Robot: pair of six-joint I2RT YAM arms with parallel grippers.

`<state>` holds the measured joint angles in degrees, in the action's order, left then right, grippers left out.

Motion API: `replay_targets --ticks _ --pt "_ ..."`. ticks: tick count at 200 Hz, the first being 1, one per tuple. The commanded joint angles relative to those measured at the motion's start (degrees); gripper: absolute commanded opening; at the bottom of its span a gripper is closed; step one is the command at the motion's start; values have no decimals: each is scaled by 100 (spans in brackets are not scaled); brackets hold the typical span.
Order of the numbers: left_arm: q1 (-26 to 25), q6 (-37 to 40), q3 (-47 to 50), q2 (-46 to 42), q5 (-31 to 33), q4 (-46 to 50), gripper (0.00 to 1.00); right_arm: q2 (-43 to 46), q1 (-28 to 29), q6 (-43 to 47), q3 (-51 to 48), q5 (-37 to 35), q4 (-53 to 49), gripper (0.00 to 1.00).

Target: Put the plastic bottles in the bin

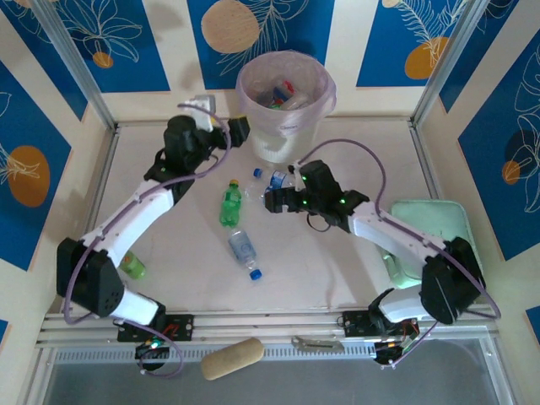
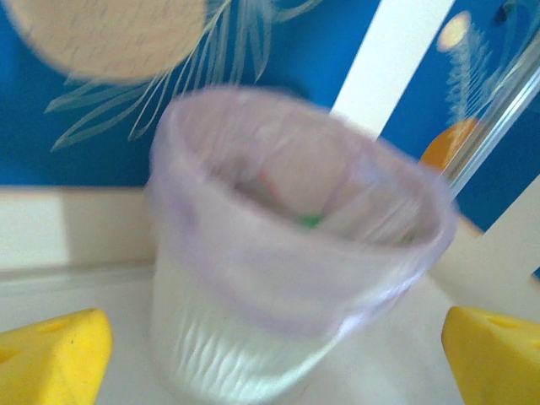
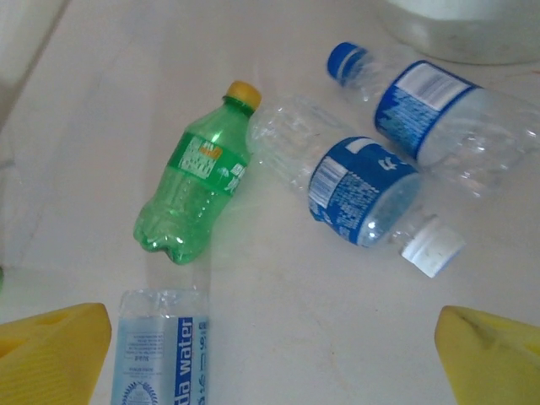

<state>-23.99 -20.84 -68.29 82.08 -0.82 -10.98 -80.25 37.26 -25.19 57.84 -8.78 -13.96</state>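
The top camera looked down from behind the near edge over the whole tabletop [image 1: 321, 270], the left wrist camera closely faced the bin [image 2: 278, 278], and the right wrist camera hung low over bottles [image 3: 198, 190] shared with the top view.

tbl [image 1: 194, 283] | bin [image 1: 280, 145] far edge | btls [image 1: 230, 205] ctr | tray [image 1: 432, 216] R

On the pale tabletop [image 3: 76, 126] a green bottle [image 3: 196, 196] with a yellow cap lies on its side. Its neck is just beside a clear white-capped bottle [image 3: 354, 190] with a blue label. Beyond that lies a blue-capped bottle [image 3: 430, 105], near the bin [image 3: 472, 29] base. A clear water bottle [image 3: 160, 346] lies nearest, close to one yellow fingertip [image 3: 51, 350] of the right hand [image 3: 270, 359], whose fingers are spread wide and hold nothing.
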Motion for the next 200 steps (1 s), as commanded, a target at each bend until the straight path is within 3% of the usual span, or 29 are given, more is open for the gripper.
replay_targets --ticks 1,59,99,200 --pt "188 -169 945 -542 497 -145 100 -575 62 855 655 69 -835 99" --pt "560 -154 2686 -1762 1130 607 100 -2164 63 1734 2276 222 -1880 99" --pt "719 -868 3501 -2004 1180 382 100 -3153 70 2254 3307 116 -2490 96" --pt "786 -1334 3772 -1624 830 1 100 -4421 245 3095 4372 -973 -3047 94"
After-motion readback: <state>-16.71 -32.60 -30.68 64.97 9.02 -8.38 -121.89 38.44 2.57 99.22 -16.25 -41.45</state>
